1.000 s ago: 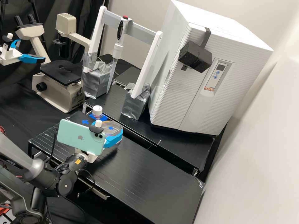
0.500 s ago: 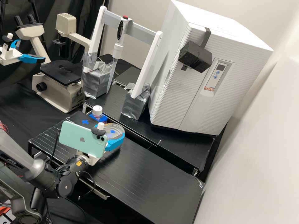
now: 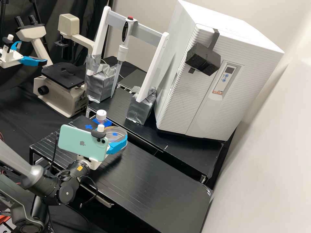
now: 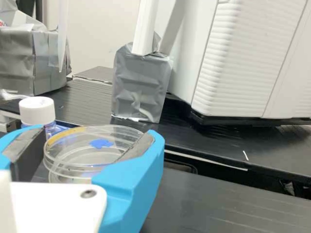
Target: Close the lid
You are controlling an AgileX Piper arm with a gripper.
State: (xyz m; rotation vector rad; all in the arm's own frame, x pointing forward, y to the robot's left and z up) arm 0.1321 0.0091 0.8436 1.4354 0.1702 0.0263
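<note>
My gripper [image 3: 114, 138] is over the back part of the front bench in the high view, shut on a clear round lid [image 3: 120, 131]. In the wrist view the gripper [image 4: 98, 140] has the lid [image 4: 80, 138] between its two blue fingers, with a pad against its right side. A blue mark shows through the clear top. Clear rim of a dish [image 4: 68, 178] appears just below the lid; whether the two touch I cannot tell. Much of this dish is hidden by the fingers and the white mount.
A white-capped bottle [image 3: 101, 116] stands close behind the lid on the bench, in a blue holder. Farther back are a pipette [image 3: 123, 51] on a white stand with taped feet, a large white incubator [image 3: 207, 97] and a microscope [image 3: 61, 94]. A raised black shelf [image 3: 188, 152] runs behind the bench.
The gripper and lid first shifted slightly right and toward the camera, then came back left, ending near where they were a second ago. The bottle has stayed put.
</note>
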